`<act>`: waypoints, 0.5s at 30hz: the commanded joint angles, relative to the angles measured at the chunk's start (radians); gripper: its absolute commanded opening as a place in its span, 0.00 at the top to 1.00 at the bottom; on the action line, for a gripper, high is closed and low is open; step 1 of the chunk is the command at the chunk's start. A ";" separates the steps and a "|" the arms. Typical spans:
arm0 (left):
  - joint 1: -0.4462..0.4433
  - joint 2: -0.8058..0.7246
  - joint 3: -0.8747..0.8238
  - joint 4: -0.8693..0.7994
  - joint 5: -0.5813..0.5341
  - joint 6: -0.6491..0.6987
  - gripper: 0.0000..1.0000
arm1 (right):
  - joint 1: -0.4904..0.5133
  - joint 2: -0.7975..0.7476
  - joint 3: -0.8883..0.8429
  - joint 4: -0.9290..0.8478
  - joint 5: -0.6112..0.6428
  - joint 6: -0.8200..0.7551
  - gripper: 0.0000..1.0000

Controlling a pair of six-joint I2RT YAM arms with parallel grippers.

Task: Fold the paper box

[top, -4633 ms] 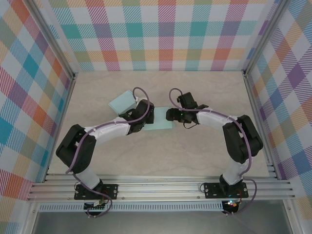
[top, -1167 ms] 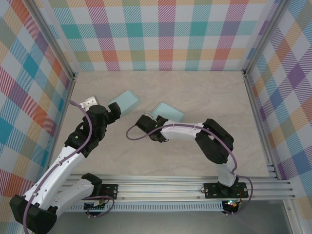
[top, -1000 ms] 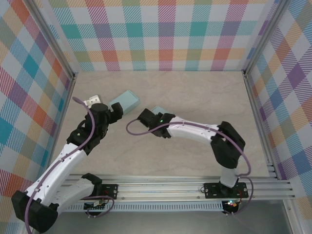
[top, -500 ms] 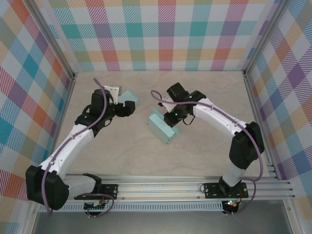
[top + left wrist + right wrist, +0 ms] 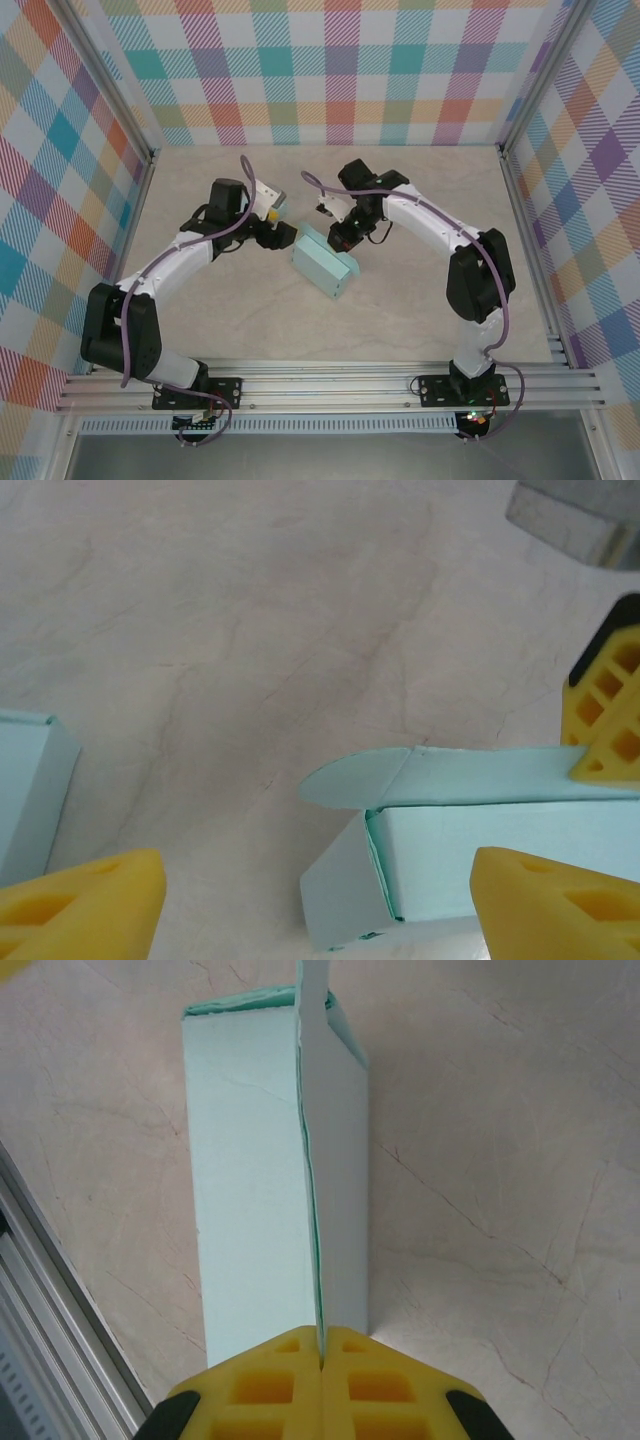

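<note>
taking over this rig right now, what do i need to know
Left gripper: open, near the box's closed end, not gripping.
Right gripper: shut on the box, pinching a thin panel edge.
Box lies between the two grippers; second box sits beside the left gripper.
Done: body looks squared up.
Left: tuck flap is open along one side; fold it in.

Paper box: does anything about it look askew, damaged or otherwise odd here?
The paper box is not closed up: the long round-ended flap along one side is still open and sticks out flat, untucked. The right claw is pinched shut on a thin panel edge along its side. No tears or crushing visible.
</note>
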 commanded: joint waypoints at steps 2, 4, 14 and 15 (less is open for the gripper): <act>0.048 0.047 0.081 -0.035 0.152 0.229 0.24 | 0.006 -0.003 0.050 -0.042 -0.025 -0.046 1.00; 0.079 0.078 0.106 -0.028 0.218 0.250 0.30 | 0.009 0.000 0.055 -0.044 -0.031 -0.059 1.00; 0.104 0.232 0.265 -0.217 0.371 0.412 0.46 | 0.017 0.057 0.100 -0.068 -0.025 -0.081 1.00; 0.099 0.232 0.260 -0.211 0.371 0.415 0.45 | 0.018 0.061 0.106 -0.070 -0.021 -0.082 1.00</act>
